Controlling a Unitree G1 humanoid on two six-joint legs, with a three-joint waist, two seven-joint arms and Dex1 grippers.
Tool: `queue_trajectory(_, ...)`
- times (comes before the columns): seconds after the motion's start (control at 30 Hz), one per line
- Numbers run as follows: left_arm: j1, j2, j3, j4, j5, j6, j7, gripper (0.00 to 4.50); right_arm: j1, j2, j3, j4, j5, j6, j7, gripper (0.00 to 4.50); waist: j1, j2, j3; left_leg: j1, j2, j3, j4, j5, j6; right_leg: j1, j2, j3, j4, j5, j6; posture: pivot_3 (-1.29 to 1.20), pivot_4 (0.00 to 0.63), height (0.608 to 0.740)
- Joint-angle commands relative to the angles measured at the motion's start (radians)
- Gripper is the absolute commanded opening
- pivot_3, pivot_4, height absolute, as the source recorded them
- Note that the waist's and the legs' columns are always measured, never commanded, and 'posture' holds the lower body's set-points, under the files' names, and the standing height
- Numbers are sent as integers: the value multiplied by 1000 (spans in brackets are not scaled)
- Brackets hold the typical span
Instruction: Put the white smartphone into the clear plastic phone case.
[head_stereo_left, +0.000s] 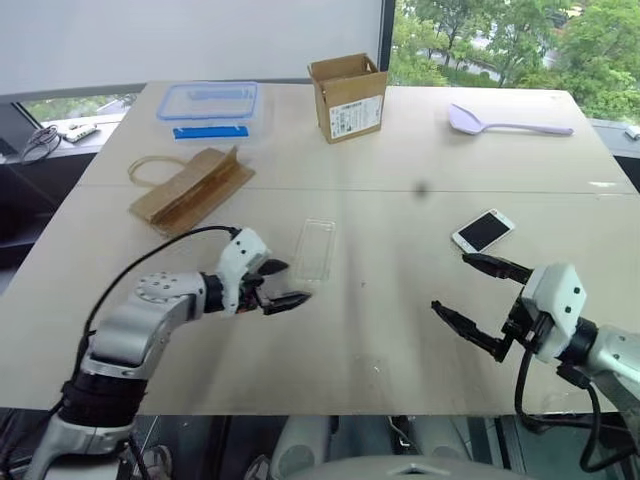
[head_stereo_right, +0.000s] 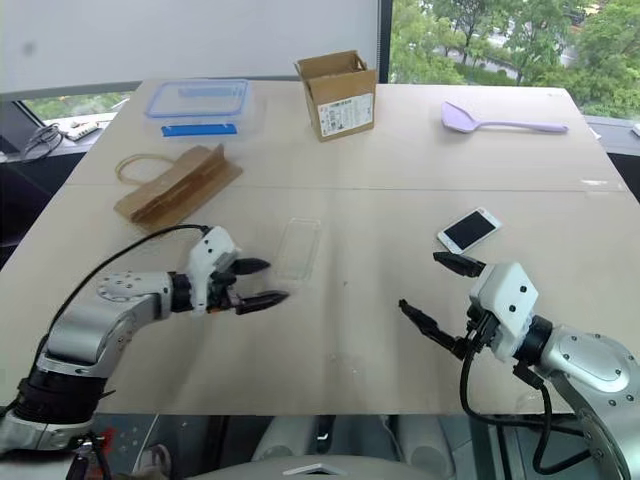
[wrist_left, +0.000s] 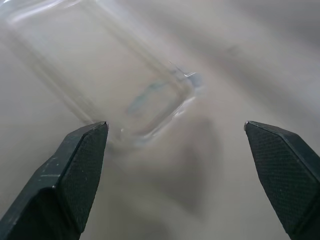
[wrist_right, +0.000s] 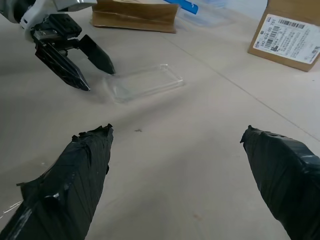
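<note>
While both my claws gape wide and empty — left claw (head_stereo_left: 283, 283) near the clear phone case (head_stereo_left: 315, 249) — the case lies empty on the desk (head_stereo_left: 380, 330).

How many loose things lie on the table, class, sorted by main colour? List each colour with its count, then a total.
White: 1, the white smartphone
Clear: 2, the clear plastic phone case and the blue-lidded food container
Brown: 2, the cardboard box and the folded paper bag
Lilac: 1, the spatula
Total: 6
</note>
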Motion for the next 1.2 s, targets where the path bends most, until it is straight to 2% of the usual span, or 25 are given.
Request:
queue_trajectory(0.03,-41,14,41,-3,-25,-23,-24,4473,2,-1,-6,-29,22,3,-10,4500,0,0,0,0,0,0,0,0,0,0,1,0,0,0,0,0,150,740)
queue_trajectory(0.2,-126,133,16,221,76,-185,-156,4473,19,2,5,-31,16,-7,-11,4500,-3,0,0,0,0,0,0,0,0,0,5,-1,0,0,0,0,150,740)
queue_trajectory(0.33,-208,124,-30,365,163,-273,-151,4473,14,9,21,-34,9,-10,-25,4500,0,0,1,0,0,1,0,0,0,0,5,0,0,0,0,0,150,740)
queue_trajectory(0.73,-202,1,-94,216,154,-256,-153,4473,12,12,45,-50,0,-6,-56,4500,-1,0,1,-1,-1,0,1,0,0,0,5,-1,0,0,0,0,150,740)
queue_trajectory(1.0,-278,81,-78,373,218,-338,-204,4473,24,19,57,-66,-2,-6,-75,4500,-2,0,1,-1,-1,0,1,0,0,0,6,-1,1,0,0,0,150,740)
queue_trajectory(1.2,-304,59,-118,407,288,-361,-160,4473,24,27,78,-79,-10,0,-93,4500,0,0,1,-1,-1,0,2,0,1,0,6,-1,1,0,1,0,150,740)
